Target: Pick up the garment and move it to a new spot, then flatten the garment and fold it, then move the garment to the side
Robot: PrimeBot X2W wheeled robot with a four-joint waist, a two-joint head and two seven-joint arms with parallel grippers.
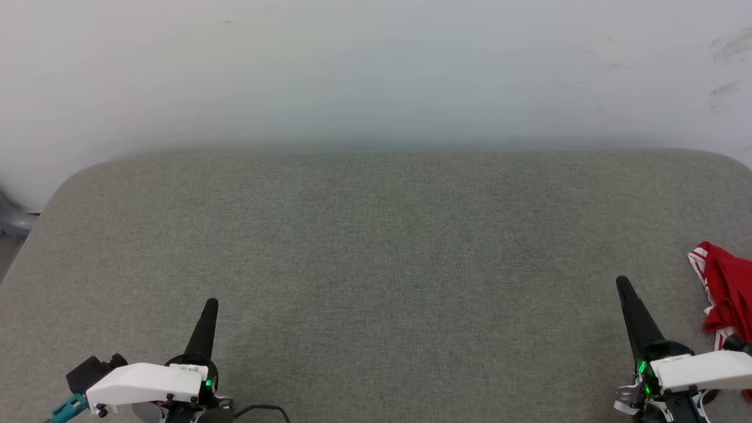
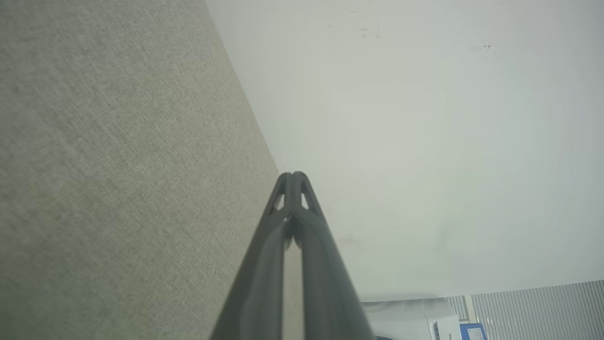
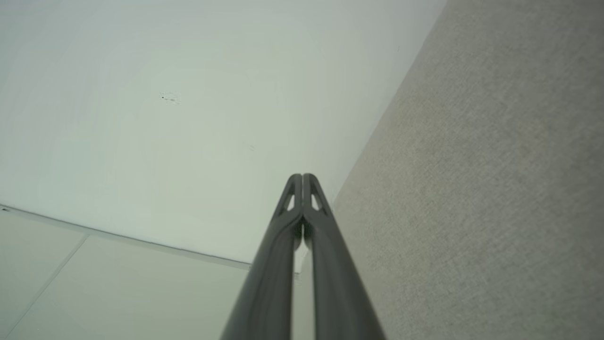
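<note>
Two grippers sit at the near edge of the table in your head view, left gripper and right gripper. The garment lies bunched at the table's right edge, partly cropped. Left wrist view: jaws closed, empty. Right wrist view: likewise. That heap suits waiting for pickup or already set aside; no neat fold shows.

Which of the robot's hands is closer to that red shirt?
The right. The right hand lies just beside the red shirt, bunched at the right edge of the grey surface; the left hand is far across it, at the lower left.
</note>
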